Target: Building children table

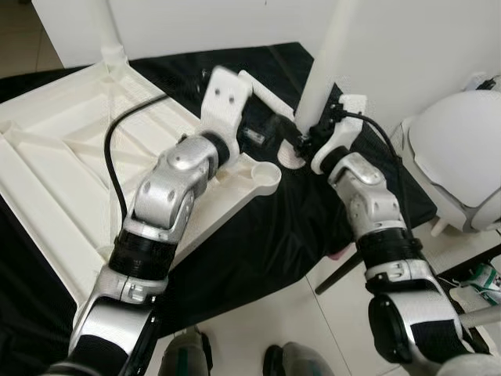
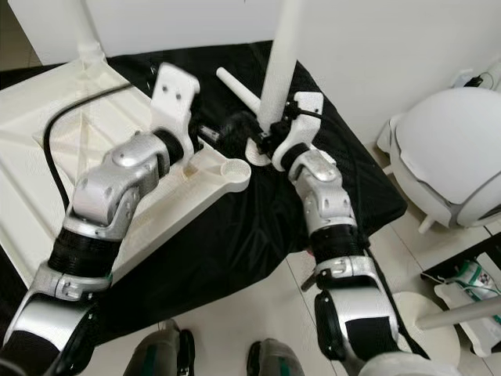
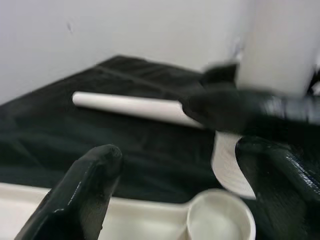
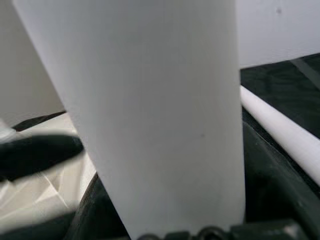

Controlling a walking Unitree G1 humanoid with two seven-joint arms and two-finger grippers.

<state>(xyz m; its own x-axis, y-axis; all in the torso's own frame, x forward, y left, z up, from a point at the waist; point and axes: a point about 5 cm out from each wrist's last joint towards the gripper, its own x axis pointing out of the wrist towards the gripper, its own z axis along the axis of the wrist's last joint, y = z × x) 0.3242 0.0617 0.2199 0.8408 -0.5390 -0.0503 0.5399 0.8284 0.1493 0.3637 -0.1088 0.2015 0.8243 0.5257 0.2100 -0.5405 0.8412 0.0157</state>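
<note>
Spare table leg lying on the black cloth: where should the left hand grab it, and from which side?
Grip the spare leg mid-shaft from above, fingers straddling it. It lies flat on the black cloth; its near end is crowded by the right hand clamping the upright leg.

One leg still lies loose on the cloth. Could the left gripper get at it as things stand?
Probably yes: the left gripper hangs open just short of the loose leg, with bare cloth between.

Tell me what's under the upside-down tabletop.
A black cloth lies under the tabletop, spreading past its corner socket over the table it covers. Whatever is beneath the tabletop's middle is covered.
</note>
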